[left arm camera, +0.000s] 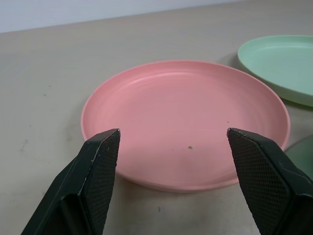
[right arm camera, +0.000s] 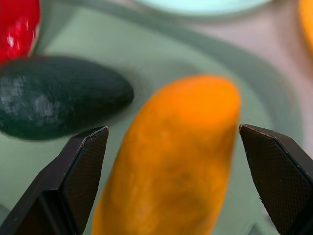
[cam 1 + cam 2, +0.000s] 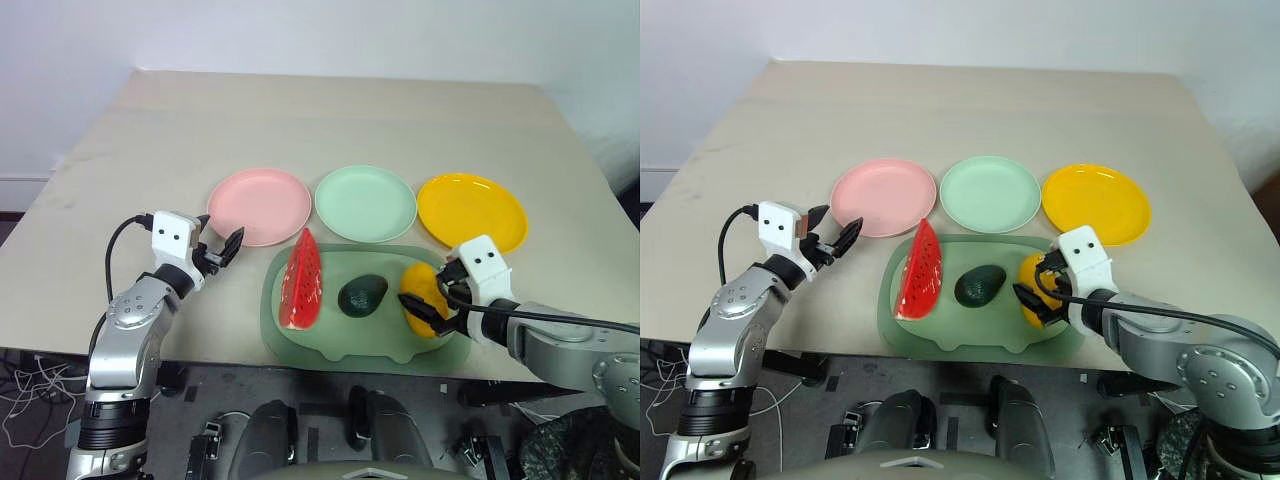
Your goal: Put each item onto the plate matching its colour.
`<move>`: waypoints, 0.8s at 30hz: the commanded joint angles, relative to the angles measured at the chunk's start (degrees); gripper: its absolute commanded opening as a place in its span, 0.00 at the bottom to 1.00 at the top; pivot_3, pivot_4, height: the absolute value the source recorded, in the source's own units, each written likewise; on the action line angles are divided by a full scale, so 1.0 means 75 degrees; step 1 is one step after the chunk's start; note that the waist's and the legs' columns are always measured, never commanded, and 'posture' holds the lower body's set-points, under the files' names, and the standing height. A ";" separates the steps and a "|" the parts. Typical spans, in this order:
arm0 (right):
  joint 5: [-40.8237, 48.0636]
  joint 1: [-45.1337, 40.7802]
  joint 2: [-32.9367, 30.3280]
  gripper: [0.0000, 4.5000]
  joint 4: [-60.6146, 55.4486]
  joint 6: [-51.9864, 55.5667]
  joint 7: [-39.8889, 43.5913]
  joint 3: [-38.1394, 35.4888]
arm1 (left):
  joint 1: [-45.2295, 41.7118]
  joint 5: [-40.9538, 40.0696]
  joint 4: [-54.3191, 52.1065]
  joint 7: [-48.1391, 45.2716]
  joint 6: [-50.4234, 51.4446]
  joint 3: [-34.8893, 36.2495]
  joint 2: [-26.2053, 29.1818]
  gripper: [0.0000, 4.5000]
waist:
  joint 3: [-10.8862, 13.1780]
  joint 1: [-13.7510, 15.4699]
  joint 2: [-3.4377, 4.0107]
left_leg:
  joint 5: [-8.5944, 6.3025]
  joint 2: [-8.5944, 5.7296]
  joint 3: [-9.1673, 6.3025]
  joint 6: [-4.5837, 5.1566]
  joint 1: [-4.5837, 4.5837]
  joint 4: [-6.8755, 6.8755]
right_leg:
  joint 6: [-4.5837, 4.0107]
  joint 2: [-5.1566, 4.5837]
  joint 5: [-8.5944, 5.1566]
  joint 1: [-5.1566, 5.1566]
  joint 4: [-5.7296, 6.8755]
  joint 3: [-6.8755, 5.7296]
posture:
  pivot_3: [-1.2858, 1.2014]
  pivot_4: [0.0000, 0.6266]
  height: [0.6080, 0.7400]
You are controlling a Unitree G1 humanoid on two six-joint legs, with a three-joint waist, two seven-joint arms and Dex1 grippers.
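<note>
The red watermelon wedge (image 3: 301, 283), the dark green avocado (image 3: 362, 295) and the yellow-orange mango (image 3: 418, 284) lie side by side on a green board (image 3: 340, 342). Behind the board stand the pink plate (image 3: 258, 205), the mint green plate (image 3: 365, 202) and the yellow plate (image 3: 471, 210), all bare. My right gripper (image 2: 173, 134) is open and low over the board, one finger on each side of the mango, with the avocado just beside it. My left gripper (image 1: 173, 142) is open and holds nothing. It points level at the near rim of the pink plate from the plate's left front.
The beige table (image 3: 330, 120) stretches far behind the plates. The board's front edge lies close to the table's near edge. A black cable (image 3: 118, 245) loops off my left wrist.
</note>
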 commanded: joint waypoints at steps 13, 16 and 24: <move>-0.1477 -0.1626 -0.0791 0.69 0.0560 -0.0415 0.1657 -0.0227 | -0.0070 0.0070 -0.0393 0.0107 -0.0243 0.0085 0.0019 0.82 | 0.0001 -0.0018 0.0000 | 0.0000 0.0001 0.0002 0.0000 -0.0003 0.0000 | 0.0001 0.0002 0.0000 -0.0008 0.0000 0.0000 | 0.52 0.24 1.00; -0.2499 -0.2375 -0.1067 0.69 0.1663 -0.0688 0.2005 0.0041 | -0.0062 0.0087 -0.0400 0.0116 -0.0253 0.0097 0.0009 0.82 | 0.0001 -0.0001 -0.0001 | 0.0000 0.0002 0.0002 0.0000 -0.0004 -0.0002 | 0.0001 0.0005 0.0000 -0.0008 -0.0001 -0.0001 | 0.52 0.24 1.00; -0.6352 -0.3548 -0.0599 0.69 0.5777 -0.3527 0.3367 0.2144 | -0.0129 0.0167 -0.0478 0.0233 -0.0318 0.0059 -0.0027 0.82 | 0.0002 -0.0010 0.0000 | 0.0000 -0.0008 0.0011 0.0002 -0.0007 -0.0006 | 0.0002 0.0004 0.0001 -0.0010 -0.0007 -0.0001 | 0.52 0.24 1.00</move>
